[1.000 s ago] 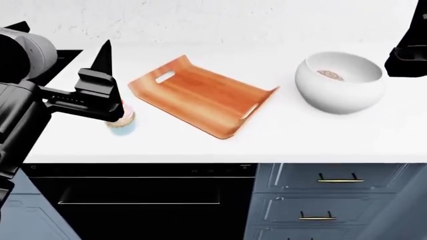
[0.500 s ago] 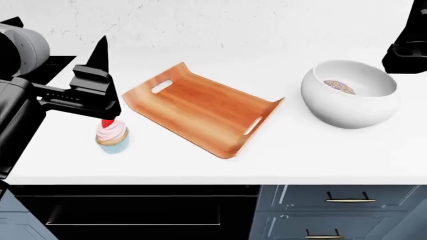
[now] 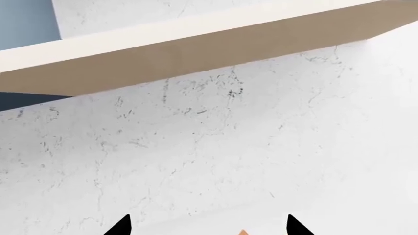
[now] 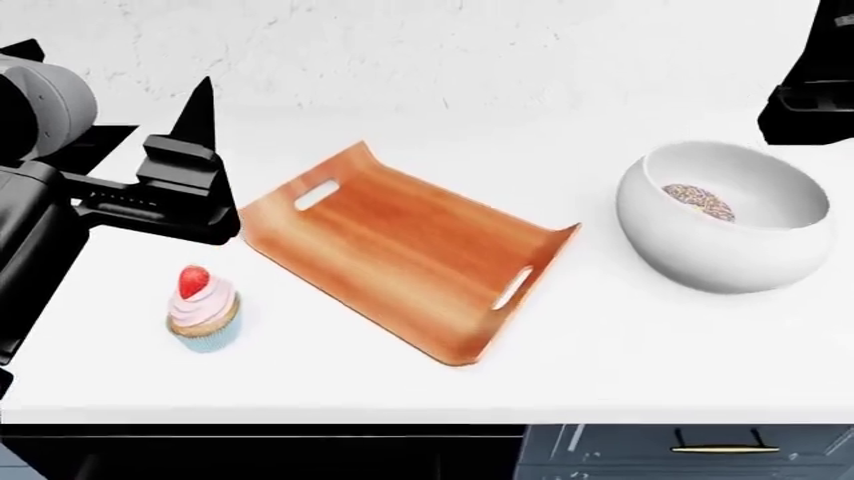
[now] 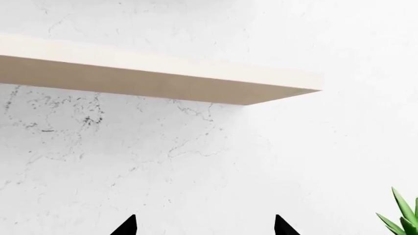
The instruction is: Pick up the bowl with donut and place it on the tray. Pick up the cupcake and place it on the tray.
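The orange-brown wooden tray (image 4: 400, 250) lies at an angle mid-counter. The large white bowl (image 4: 727, 225) stands to its right with the small sprinkled donut (image 4: 698, 201) inside. The cupcake (image 4: 203, 310), with a blue wrapper, pink frosting and a strawberry, stands left of the tray near the front edge. My left gripper (image 4: 203, 115) hangs above and behind the cupcake, fingers pointing at the wall. In the left wrist view it (image 3: 207, 227) is open and empty, with a tray corner (image 3: 243, 232) just showing. My right gripper (image 5: 203, 226) is open and empty, facing the wall.
The right arm's black body (image 4: 807, 95) sits above and behind the bowl. The white counter (image 4: 601, 370) ends at a front edge over drawers (image 4: 714, 447). A wall shelf (image 5: 163, 78) and a green plant (image 5: 402, 218) show in the right wrist view.
The head view has shifted, so the counter things sit lower and larger. The cupcake, half hidden behind my left gripper a second ago, now stands in full view below it.
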You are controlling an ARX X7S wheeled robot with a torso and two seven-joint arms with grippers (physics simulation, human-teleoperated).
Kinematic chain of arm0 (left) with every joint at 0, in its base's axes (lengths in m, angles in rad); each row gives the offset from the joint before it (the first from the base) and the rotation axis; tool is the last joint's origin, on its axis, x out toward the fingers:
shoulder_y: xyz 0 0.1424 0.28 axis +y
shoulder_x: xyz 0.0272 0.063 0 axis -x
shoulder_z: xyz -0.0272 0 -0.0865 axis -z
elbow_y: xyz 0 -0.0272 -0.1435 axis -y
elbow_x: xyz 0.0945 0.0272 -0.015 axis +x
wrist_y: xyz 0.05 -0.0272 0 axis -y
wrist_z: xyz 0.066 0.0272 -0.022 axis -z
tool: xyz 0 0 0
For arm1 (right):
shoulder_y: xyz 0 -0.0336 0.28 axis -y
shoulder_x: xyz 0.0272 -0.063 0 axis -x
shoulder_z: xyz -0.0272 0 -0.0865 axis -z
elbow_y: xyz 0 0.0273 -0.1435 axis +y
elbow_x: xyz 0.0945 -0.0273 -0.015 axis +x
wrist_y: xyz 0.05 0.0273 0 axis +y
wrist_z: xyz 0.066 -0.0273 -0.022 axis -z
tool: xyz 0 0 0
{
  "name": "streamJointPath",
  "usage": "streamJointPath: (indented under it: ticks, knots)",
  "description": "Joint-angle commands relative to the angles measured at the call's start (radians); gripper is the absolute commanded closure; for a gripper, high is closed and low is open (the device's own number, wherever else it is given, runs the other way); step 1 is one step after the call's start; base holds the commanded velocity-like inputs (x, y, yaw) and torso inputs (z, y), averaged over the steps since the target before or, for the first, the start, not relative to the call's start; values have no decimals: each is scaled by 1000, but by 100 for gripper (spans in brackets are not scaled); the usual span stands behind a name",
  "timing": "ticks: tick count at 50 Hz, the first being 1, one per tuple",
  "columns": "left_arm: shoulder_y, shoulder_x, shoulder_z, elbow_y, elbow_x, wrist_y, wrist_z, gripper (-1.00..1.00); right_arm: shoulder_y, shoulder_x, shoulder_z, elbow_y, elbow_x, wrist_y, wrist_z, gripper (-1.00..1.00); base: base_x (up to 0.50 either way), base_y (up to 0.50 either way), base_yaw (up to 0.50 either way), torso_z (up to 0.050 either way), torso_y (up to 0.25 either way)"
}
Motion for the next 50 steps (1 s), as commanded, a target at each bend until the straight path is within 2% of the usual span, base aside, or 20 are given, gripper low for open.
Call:
streamJointPath:
  ticks: [1,32,41,45,50]
  knots:
    - [3,-4,2,2,-2,5,-2,-100,4,1,-7,2,-4,-4,-3,-100,191,0,0,0,10]
    - [65,-16,-13,30,3,31,-9,-100,-39,6,-1,-5,-55,-28,-29,-100,188,0,0,0,1]
    - [73,-19,-18,30,8,36,-4,-100,-34,7,-10,1,-50,-27,-25,-100,9,0,0,0,0]
    - [87,-38,-17,54,-57,59,-57,-100,-34,8,-13,2,-47,-28,-25,-100,0,0,0,0,0]
    - [119,-96,-21,127,-206,137,-197,-100,-43,7,-9,1,-50,-34,-31,-100,0,0,0,0,0]
